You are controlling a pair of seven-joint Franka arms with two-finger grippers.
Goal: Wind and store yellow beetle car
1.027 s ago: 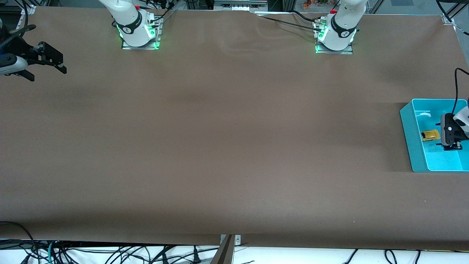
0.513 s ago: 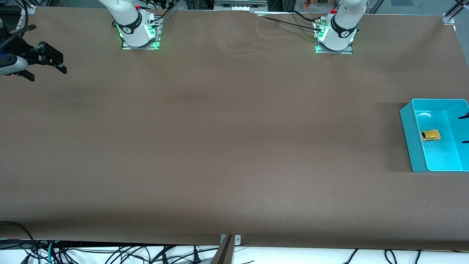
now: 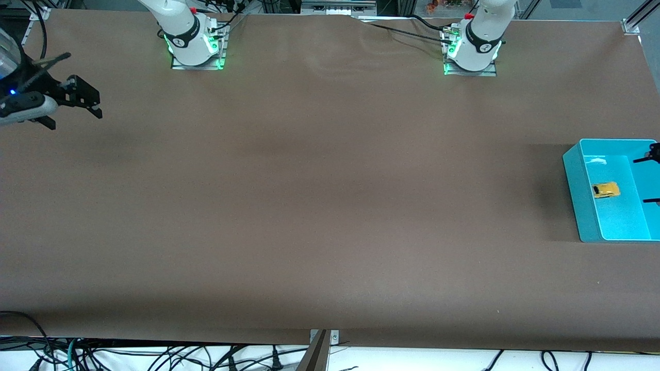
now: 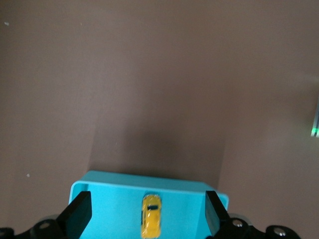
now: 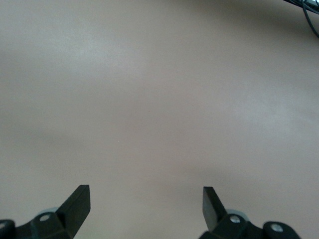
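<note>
Front view: yellow beetle car (image 3: 605, 190) sits on its wheels inside the teal bin (image 3: 580, 198), which stands at the tabletop edge by the left arm's end, roughly mid-depth. Car rests near the bin wall that faces the table's middle, touching no gripper. Left gripper (image 3: 650, 178) shows only as two dark fingertips at the frame edge, up over the bin, spread wide w/ nothing between them. A sec ago that gripper was down in the bin right beside the car; since then it has lifted off and backed toward the table edge, so the car was let go and left in place. Right gripper (image 3: 77, 100) hangs over the tabletop corner at the right arm's end, near the bases' edge, jaws released, empty; it has drifted a little toward the table's middle but is otherwise just waiting. Left wrist view: looking down on the bin (image 4: 114, 181) w/ the car (image 4: 151, 222) lying centred between the spread fingers (image 4: 77, 214), well below them, no contact. Right wrist view: only bare brown tabletop (image 5: 159, 99) under the open fingers (image 5: 77, 204), nothing held. Judgement: storing looks done, car is in the bin and both arms are clear; whether it was wound can't be told from here. Prob. only the retreat to rest remains.
</note>
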